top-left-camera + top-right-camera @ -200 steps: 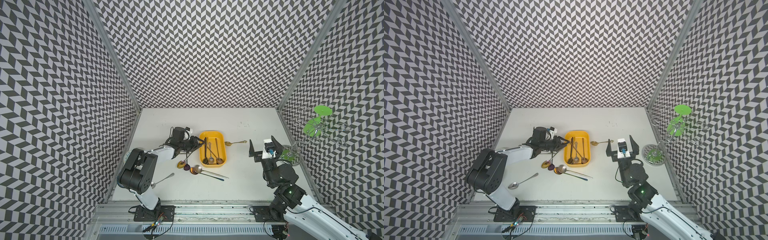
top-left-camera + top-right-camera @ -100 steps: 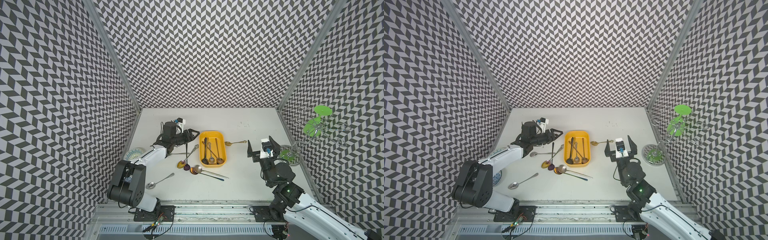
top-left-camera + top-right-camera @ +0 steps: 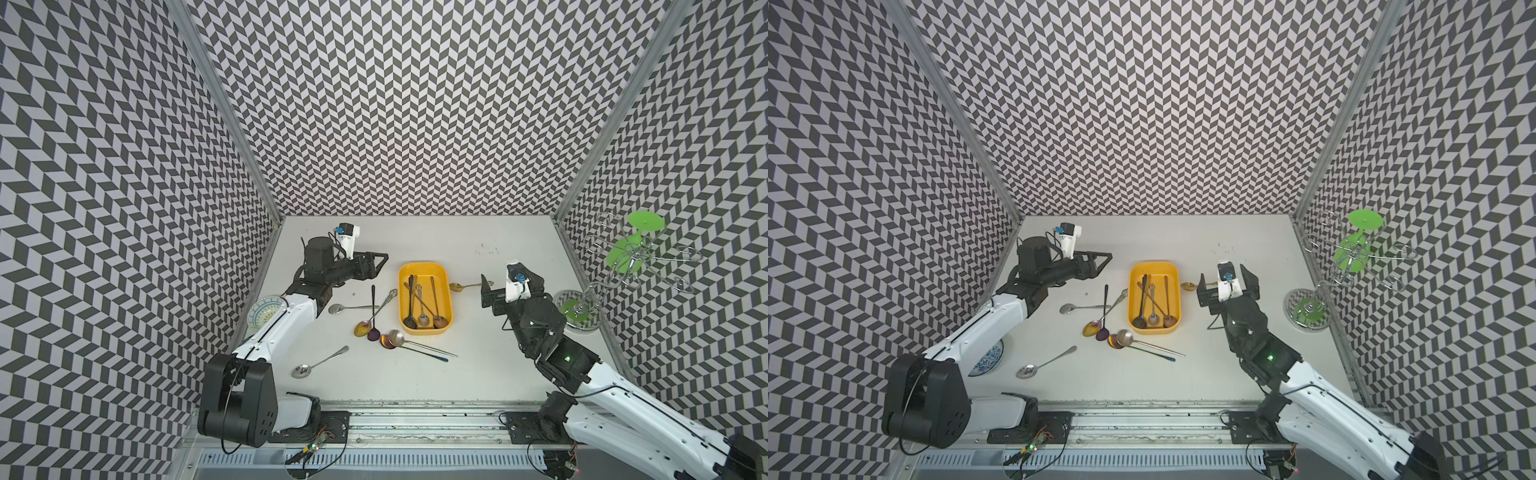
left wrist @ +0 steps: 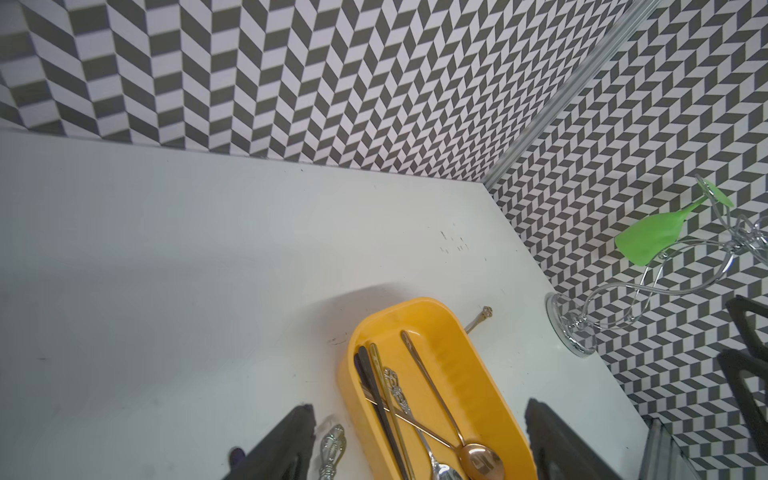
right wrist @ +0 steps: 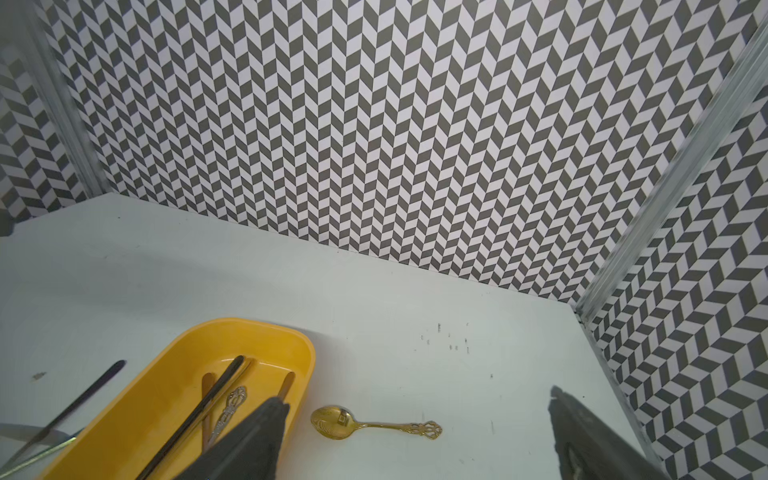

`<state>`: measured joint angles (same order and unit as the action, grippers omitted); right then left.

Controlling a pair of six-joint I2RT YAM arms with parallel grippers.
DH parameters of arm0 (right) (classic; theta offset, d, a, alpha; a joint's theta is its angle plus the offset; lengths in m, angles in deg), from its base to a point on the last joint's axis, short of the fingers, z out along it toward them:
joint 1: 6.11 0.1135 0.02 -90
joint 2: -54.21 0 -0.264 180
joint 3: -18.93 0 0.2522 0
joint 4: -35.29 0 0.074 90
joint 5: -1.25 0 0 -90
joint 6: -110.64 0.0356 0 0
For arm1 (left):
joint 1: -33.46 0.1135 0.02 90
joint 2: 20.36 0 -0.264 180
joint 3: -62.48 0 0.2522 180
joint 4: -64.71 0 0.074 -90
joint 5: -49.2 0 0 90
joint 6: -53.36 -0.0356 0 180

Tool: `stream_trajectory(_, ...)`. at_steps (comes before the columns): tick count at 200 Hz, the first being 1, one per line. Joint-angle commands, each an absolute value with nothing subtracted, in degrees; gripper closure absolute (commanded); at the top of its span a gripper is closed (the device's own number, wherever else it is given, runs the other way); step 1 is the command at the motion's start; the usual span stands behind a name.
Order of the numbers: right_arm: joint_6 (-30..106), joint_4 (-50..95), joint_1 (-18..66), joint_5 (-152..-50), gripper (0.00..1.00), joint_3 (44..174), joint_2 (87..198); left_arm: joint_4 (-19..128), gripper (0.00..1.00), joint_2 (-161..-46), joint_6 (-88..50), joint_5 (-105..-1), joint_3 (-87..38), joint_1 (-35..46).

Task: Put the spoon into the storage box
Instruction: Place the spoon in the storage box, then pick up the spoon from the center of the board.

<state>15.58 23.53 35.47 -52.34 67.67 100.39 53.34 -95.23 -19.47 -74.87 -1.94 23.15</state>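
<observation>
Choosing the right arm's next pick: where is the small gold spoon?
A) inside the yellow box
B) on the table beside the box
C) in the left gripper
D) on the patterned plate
B: the small gold spoon lies on the table just outside the storage box.

Spoons [image 3: 423, 319] lie in the storage box [image 3: 423, 268], a lone spoon [image 3: 456, 286] just right of it.

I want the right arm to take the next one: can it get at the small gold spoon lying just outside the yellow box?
Probably yes. The gold spoon lies flat just ahead of the right gripper, whose jaws stand open. It is apart from the storage box, and nothing covers it.
</observation>
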Motion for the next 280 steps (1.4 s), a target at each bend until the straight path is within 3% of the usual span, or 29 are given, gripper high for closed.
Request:
stream_trajectory(1, 23.3, 17.0, 35.2, -53.6, 0.0, 71.5, 103.4, 52.0, 0.11, -92.3, -27.1, -76.5, -0.4, 23.7)
stream_trajectory(78, 35.7, 4.9, 33.7, -61.9, 0.0, 83.8, 113.2, 49.7, 0.01, -87.3, -33.1, -74.1, 1.5, 28.2)
stream_trajectory(161, 53.6, -2.4, 25.8, -67.7, 0.0, 91.7, 119.2, 47.7, 0.01, -85.7, -33.6, -71.3, 0.9, 35.2)
stream_trajectory(226, 73.6, -18.2, 22.0, -71.0, 0.0, 102.9, 132.4, 48.7, 0.01, -84.8, -33.7, -70.7, 2.1, 36.2)
stream_trajectory(280, 86.4, -19.0, 19.4, -78.0, 0.0, 104.2, 138.1, 49.0, 0.01, -83.1, -34.1, -70.5, 2.7, 37.0)
